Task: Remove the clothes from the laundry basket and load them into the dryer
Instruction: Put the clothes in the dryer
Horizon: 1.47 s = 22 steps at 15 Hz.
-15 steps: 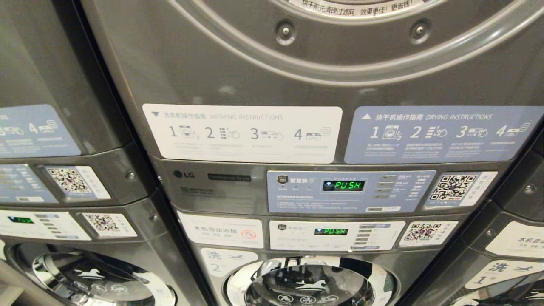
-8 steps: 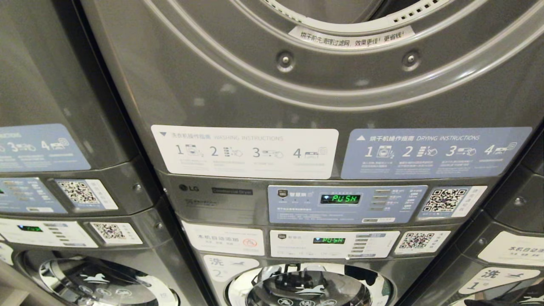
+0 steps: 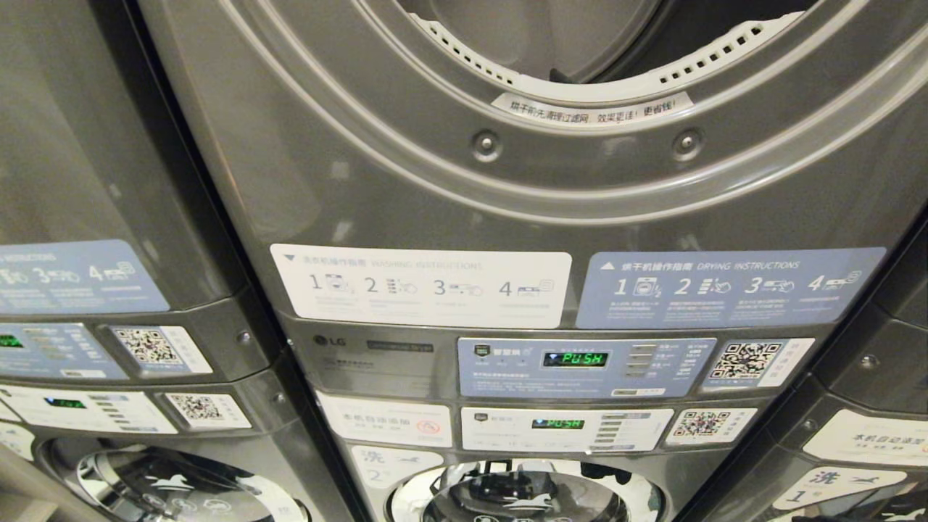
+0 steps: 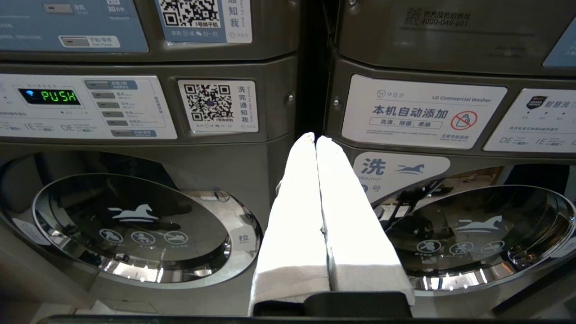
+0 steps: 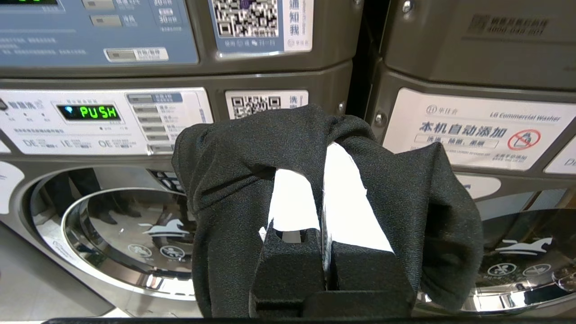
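With its white fingers (image 5: 346, 198) pinched together, the right gripper (image 5: 323, 148) grips a black garment (image 5: 234, 189), a dark woven cloth bunched over the fingertips and hanging in folds on both sides. Left gripper (image 4: 316, 140) is closed too, white fingers pressed flat together, holding nothing. Both sit in front of the lower washers' chrome doors (image 4: 135, 225). Up above, the dryer (image 3: 551, 167) stands open, its grey drum mouth showing over the instruction stickers (image 3: 424, 285) and the green PUSH display (image 3: 576, 359).
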### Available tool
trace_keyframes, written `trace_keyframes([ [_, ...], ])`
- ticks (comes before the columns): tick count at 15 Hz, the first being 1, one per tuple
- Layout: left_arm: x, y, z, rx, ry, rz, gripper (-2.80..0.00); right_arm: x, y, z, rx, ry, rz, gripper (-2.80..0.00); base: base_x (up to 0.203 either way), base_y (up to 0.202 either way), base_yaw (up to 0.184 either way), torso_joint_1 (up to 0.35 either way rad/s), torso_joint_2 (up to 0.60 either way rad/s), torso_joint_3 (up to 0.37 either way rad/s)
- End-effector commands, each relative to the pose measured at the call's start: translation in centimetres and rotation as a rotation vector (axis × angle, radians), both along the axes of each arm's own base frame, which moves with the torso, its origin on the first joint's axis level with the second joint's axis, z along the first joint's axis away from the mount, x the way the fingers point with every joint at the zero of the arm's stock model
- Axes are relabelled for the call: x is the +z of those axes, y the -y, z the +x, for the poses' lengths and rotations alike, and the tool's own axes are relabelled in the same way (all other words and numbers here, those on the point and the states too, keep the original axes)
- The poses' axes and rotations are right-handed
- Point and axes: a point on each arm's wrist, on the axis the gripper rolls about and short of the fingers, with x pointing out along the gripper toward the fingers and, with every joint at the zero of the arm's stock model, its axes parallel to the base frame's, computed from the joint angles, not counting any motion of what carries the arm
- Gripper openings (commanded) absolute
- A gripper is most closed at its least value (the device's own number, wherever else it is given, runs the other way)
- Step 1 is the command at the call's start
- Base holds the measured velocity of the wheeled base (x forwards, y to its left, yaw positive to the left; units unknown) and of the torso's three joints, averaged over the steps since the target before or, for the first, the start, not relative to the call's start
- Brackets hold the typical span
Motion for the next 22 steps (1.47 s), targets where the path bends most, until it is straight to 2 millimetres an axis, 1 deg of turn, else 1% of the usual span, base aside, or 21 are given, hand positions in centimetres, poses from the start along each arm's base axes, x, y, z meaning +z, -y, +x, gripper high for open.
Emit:
trace_keyframes([
  [1,0.00,0.00,0.00,0.000,0.001,0.000,-2.80,0.00,0.00,-0.01,0.000,0.001,0.000,-2.80,0.000,0.000,0.000,0.120,-0.26,-0.147],
  [22,0.02,0.00,-0.01,0.000,0.001,0.000,-2.80,0.00,0.00,-0.01,0.000,0.001,0.002,-2.80,0.000,0.000,0.000,0.079,-0.16,-0.082],
])
